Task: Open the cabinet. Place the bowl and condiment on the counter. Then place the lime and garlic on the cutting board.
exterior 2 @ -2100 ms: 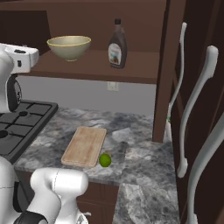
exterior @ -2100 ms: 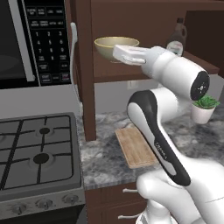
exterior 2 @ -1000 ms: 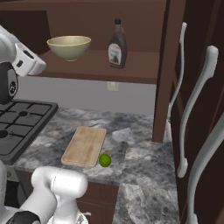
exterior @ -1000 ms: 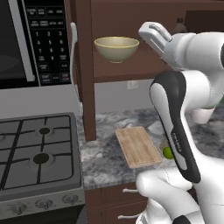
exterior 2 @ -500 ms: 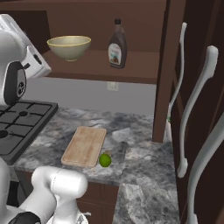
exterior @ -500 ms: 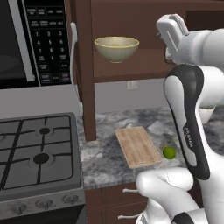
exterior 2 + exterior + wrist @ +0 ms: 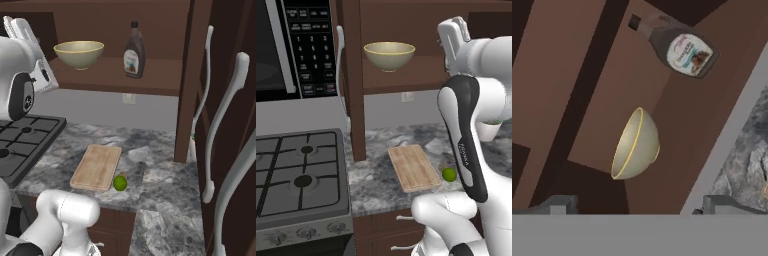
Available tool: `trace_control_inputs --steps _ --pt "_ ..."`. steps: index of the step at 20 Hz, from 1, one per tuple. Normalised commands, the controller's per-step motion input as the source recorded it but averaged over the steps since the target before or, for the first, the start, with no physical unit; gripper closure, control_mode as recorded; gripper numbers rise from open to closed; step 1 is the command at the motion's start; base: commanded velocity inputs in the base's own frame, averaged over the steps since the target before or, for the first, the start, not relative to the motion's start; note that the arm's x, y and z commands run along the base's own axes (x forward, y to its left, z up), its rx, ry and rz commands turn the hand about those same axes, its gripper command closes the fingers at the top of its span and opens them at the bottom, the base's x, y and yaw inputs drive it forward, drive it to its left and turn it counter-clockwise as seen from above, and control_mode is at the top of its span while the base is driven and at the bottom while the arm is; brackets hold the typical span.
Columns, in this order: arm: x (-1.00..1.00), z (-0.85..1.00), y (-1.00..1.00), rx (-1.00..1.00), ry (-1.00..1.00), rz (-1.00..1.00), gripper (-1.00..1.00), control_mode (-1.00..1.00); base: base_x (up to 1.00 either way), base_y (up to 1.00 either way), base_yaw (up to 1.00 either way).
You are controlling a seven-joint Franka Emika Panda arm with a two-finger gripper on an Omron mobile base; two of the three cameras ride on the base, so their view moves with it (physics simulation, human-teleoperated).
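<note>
The cabinet stands open, and on its shelf (image 7: 100,75) sit the beige bowl (image 7: 389,54) (image 7: 79,53) and the dark condiment bottle (image 7: 132,50). My gripper (image 7: 639,206) is open and holds nothing. In the hand view it looks at the bowl (image 7: 636,145) and the bottle (image 7: 682,47) from a distance. My hand (image 7: 452,31) (image 7: 20,31) is raised to the right of the bowl, clear of it. On the counter the wooden cutting board (image 7: 413,167) (image 7: 97,166) lies bare, with the lime (image 7: 449,174) (image 7: 119,182) just off its right corner. The garlic is too small to make out.
A stove (image 7: 298,175) and a microwave (image 7: 291,47) are on the left. An open cabinet door (image 7: 351,75) stands between microwave and shelf. More open doors with long handles (image 7: 220,125) jut out on the right. A potted plant (image 7: 490,127) sits behind my arm.
My hand has drawn back from the bowl's rim and swung right and upward, away from the shelf. It has stayed open. Bowl, bottle, board and lime have not moved.
</note>
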Motion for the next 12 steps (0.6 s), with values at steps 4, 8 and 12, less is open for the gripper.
trace_control_inputs --steps 4,8,12 --pt "0.38 -0.01 0.01 0.06 0.21 0.0 -1.0 -1.0 0.0 0.0 0.0" --pt "0.43 -0.07 -0.03 0.12 0.13 0.02 -1.0 -1.0 0.0 0.0 0.0" --pt "0.31 -0.19 0.0 0.07 0.04 0.04 -1.0 -1.0 0.0 0.0 0.0"
